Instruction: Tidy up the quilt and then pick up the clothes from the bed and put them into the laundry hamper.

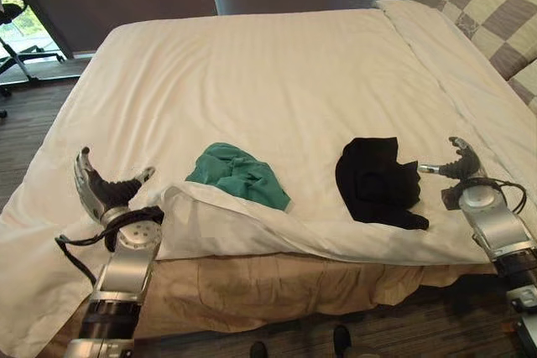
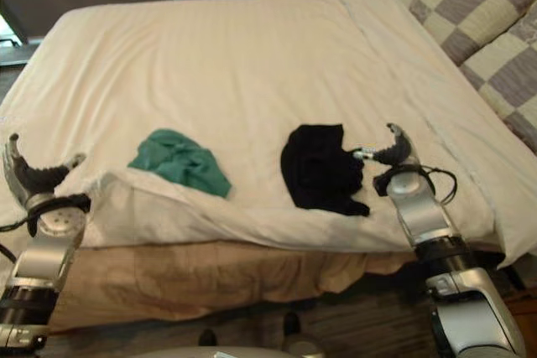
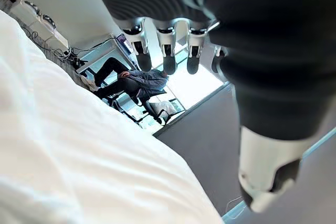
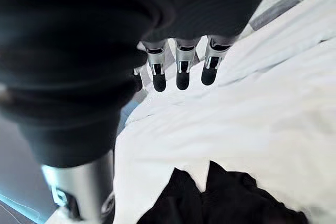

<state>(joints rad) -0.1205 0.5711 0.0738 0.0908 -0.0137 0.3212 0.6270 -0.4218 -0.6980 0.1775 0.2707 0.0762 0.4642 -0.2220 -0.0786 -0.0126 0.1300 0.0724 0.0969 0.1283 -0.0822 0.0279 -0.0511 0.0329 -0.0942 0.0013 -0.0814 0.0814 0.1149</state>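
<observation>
At the near left edge of the wide bed, the left hand hovers with fingers and thumb spread wide, holding nothing, just left of a turned-back fold in the white cotton quilt. The quilt covers the bed, its near edge lifted to show the beige sheet beneath. A crumpled teal-green cloth garment lies on the quilt just right of that fold. Further right, well apart from it, lies a crumpled black cloth garment. The right hand hovers just beside the black garment's right edge, spread open and empty. Grey-and-white checked pillows sit at the far right.
</observation>
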